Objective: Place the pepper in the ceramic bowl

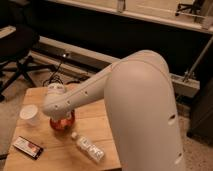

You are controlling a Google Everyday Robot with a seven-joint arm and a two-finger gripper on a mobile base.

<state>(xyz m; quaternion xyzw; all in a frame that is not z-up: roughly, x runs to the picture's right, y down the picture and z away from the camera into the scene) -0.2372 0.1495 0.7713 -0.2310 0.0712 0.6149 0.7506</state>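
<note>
The ceramic bowl [63, 123], glossy red-orange, stands on the wooden table [100, 125], left of centre. My arm's wrist end [55, 102] hangs right over the bowl and covers most of it. The gripper is under that wrist, pointing down at the bowl, and is hidden from this view. The pepper is not visible; it is hidden by the arm or the bowl.
A white cup [29, 114] stands just left of the bowl. A clear plastic bottle [90, 148] lies in front of it to the right. A dark flat packet [28, 147] lies at the front left. An office chair [15, 50] stands beyond the table.
</note>
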